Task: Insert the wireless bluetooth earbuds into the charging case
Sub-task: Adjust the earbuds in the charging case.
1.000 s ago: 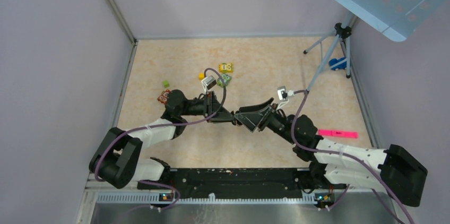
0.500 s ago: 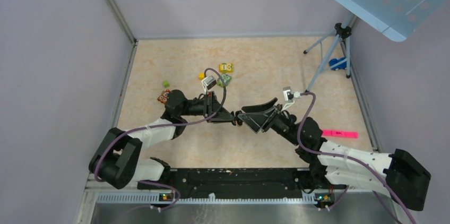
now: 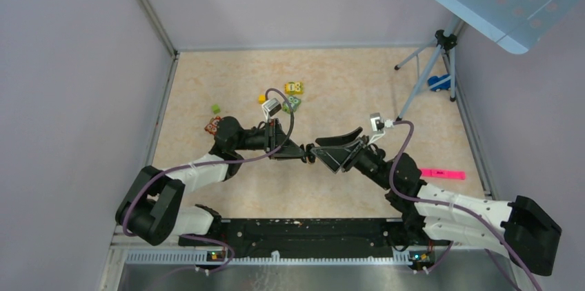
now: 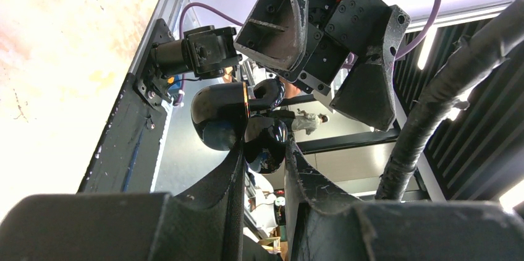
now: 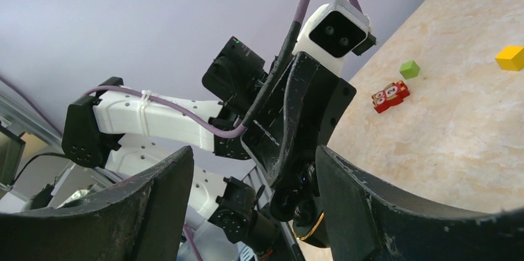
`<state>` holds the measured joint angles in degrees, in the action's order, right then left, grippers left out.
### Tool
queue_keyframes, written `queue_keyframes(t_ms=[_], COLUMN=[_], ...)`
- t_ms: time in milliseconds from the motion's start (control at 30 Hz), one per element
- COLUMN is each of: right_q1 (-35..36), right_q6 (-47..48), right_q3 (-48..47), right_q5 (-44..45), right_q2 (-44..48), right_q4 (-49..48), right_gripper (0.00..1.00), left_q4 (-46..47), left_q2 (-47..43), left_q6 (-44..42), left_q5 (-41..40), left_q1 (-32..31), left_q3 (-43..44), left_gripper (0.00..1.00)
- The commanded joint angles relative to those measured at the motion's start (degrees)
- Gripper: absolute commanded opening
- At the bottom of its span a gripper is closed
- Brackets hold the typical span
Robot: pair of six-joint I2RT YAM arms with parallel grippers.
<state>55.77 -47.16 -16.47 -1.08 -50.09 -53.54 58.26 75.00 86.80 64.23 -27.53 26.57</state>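
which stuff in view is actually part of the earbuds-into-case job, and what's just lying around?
Job:
charging case, open, clamped in left gripper
small black piece at its mouth, probably an earbud
right gripper, open, facing it

Lying about:
yellow block
green block
small green cube
red block
pink strip
tripod

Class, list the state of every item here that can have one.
left gripper: shut on the charging case
right gripper: open, jaws wide apart
charging case: held in the air, apparently hinged open
earbuds: cannot tell whether seated in the case
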Motion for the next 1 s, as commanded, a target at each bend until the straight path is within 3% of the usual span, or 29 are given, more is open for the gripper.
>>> queue_keyframes(t_ms=[0, 967], right_q1=[0.89, 1.78], right_q6=[-0.19, -0.4], right_q3=[0.96, 2.35], right_q5=[-0.25, -2.78], right_q2=[-0.87, -1.79], right_q4=[-2.78, -5.53], right_gripper=[0.7, 0.62], left_q4=[2.28, 1.97], left_q2=[-1.28, -0.64], left_q6=[-1.11, -1.29], left_q5=[-0.17, -0.25], left_q1=[0.13, 0.15], left_q3=[1.03, 1.21], left_gripper=[0.0, 0.0])
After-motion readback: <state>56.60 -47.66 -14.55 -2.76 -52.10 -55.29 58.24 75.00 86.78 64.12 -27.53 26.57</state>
